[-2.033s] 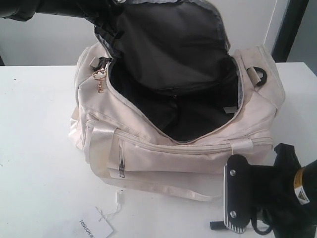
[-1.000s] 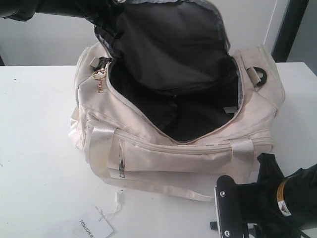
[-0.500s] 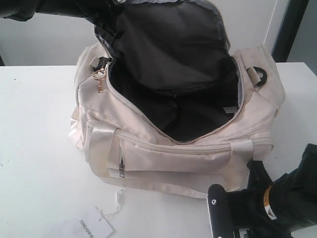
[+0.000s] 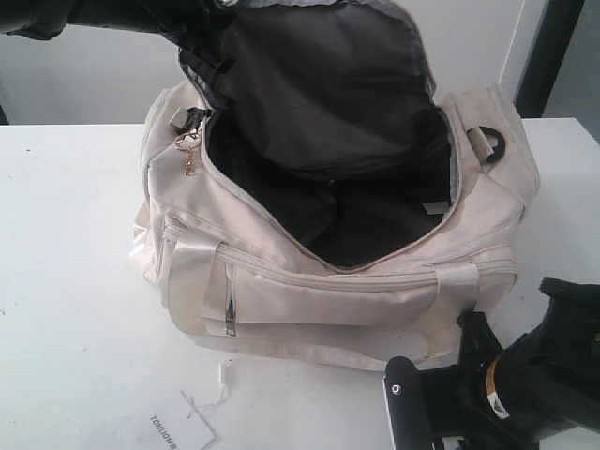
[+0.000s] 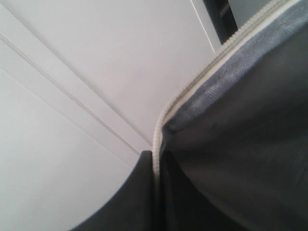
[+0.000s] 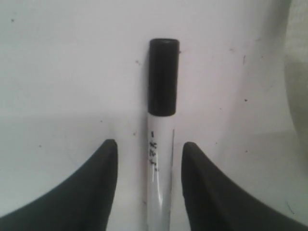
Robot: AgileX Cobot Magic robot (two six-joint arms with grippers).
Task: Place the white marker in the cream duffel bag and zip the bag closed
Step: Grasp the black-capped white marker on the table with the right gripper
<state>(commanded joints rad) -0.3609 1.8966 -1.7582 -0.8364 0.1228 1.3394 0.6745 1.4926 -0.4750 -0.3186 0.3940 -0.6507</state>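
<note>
The cream duffel bag stands open on the table, its black lining showing. My left gripper is shut on the zipper edge of the top flap and holds it up. The white marker, with its black cap, lies flat on the table. My right gripper is open and straddles the barrel, one finger on each side with a gap to it. In the exterior view my right gripper sits low in front of the bag and hides the marker.
A white paper hang tag on a string lies on the table in front of the bag. A gold ring pull hangs at the bag's left end, a black ring at its right end. The bag's cream side lies close beside the marker.
My right arm has swung left and lower along the table's front edge, down over the marker. The left arm and the raised flap have not moved.
</note>
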